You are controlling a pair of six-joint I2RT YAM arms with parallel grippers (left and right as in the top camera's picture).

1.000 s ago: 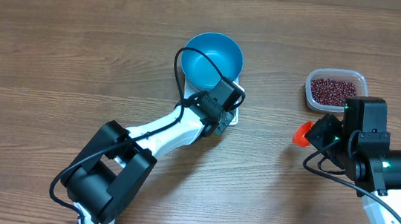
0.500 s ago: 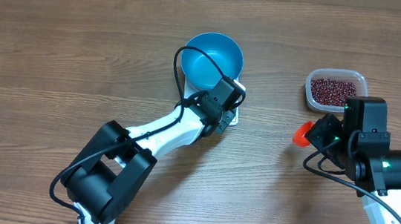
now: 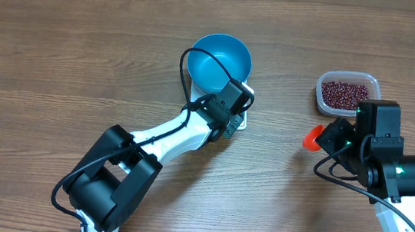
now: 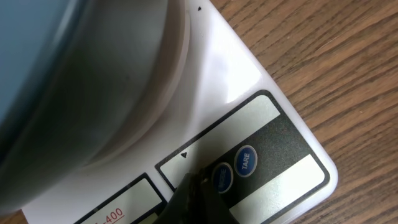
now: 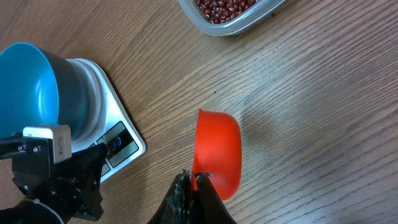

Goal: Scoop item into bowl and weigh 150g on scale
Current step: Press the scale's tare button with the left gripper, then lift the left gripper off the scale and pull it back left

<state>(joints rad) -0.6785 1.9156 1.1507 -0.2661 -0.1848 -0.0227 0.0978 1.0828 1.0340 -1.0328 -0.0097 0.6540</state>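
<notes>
Looking from overhead, left gripper [image 3: 231, 125] sits at the scale [image 3: 243, 120] front edge, bowl [image 3: 219, 59] just beyond. Left wrist: jaws pressed together, empty, tip on a blue button [image 4: 221, 177]. Right wrist: right gripper [image 5: 194, 182] clamped on red scoop [image 5: 217, 155]; beans [image 5: 224, 7] ahead in tub [image 5: 208, 28].

Empty blue bowl [image 3: 218, 60] on white scale [image 4: 214, 68], red-brown beans [image 3: 344, 93] apart

Super close on the scale [image 4: 249, 81], with the bowl [image 4: 56, 74] sitting on it and filling the upper left. The left gripper [image 4: 194, 193], pinched closed, is right beside the blue button [image 4: 222, 177] next to the TARE button [image 4: 246, 160]. Wood table [image 4: 336, 68] on the right.
</notes>
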